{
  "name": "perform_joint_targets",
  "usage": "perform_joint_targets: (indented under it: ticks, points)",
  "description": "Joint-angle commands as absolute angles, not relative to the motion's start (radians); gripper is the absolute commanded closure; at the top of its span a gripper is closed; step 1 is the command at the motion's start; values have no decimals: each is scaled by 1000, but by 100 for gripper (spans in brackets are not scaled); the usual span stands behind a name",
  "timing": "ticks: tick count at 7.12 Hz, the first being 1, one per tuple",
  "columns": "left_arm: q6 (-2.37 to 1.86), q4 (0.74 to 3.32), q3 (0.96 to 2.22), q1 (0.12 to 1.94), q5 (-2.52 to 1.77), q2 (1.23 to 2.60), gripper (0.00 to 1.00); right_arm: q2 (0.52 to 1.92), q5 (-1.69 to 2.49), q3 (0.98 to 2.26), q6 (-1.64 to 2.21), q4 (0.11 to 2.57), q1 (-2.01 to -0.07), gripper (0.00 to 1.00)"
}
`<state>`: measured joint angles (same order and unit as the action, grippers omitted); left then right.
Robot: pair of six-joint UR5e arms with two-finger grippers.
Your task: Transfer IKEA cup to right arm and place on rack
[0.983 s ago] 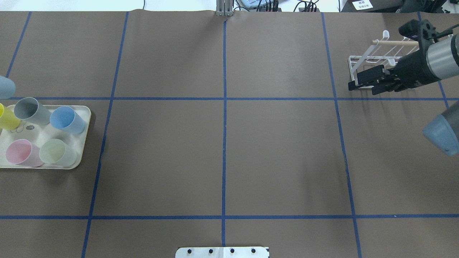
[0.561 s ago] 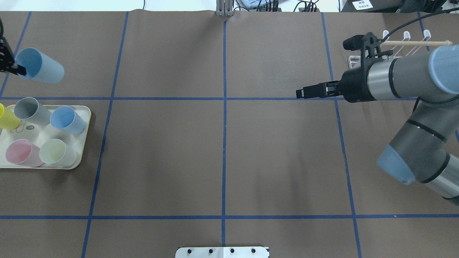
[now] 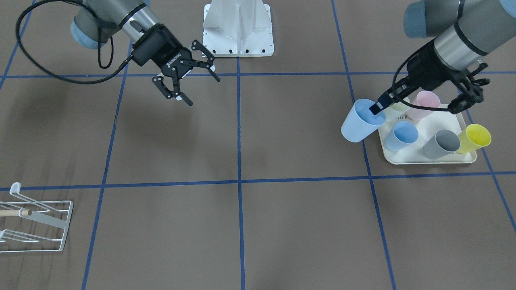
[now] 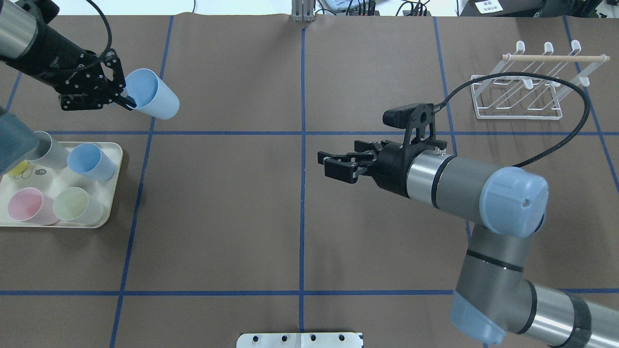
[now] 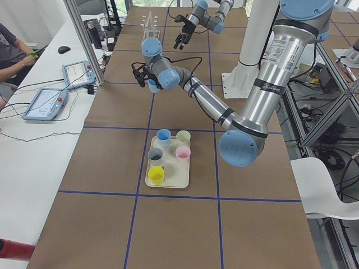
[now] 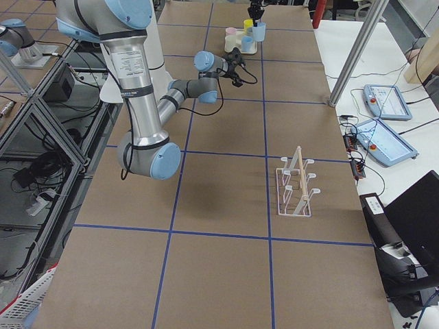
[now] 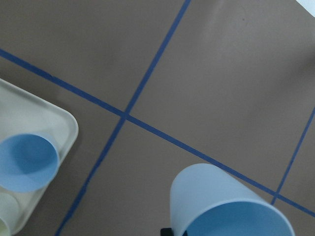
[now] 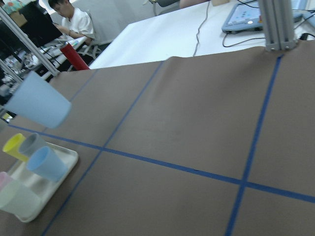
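A light-blue IKEA cup (image 4: 154,100) hangs tilted above the table at the far left, its mouth facing the left arm. My left gripper (image 4: 126,101) is shut on its rim, one finger inside the mouth; the same grip shows from the front (image 3: 377,108). The cup (image 7: 216,196) fills the bottom of the left wrist view, and the cup (image 8: 38,105) appears at the left of the right wrist view. The right arm (image 4: 459,186) reaches toward the table's middle with its gripper (image 4: 324,164) open and empty, well apart from the cup. The white wire rack (image 4: 517,117) stands at the far right with no cup on it.
A cream tray (image 4: 113,183) at the left edge holds several cups: blue (image 4: 89,162), pink (image 4: 29,205), green (image 4: 77,205), grey and yellow. A black cable (image 4: 570,130) loops from the right wrist near the rack. A person sits at the white side desk (image 5: 33,140).
The left arm has carried the blue cup rightward, further over the table. The right arm has swung away from the rack to the table's middle, its fingers now spread.
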<state>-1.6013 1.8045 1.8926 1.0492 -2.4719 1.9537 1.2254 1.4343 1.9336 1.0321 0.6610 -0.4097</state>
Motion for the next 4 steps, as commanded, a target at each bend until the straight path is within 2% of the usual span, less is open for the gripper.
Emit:
perform_joint_targets:
  ticks: [1,4]
  points:
    - [-1719,1927,1896,1008,-2555,2028,100,1186,1336,1925,1095,478,-293,3]
    - [-2112,2489,1861,964,-2443,2033,100,1181,1383,1924,1351,262,-290,2]
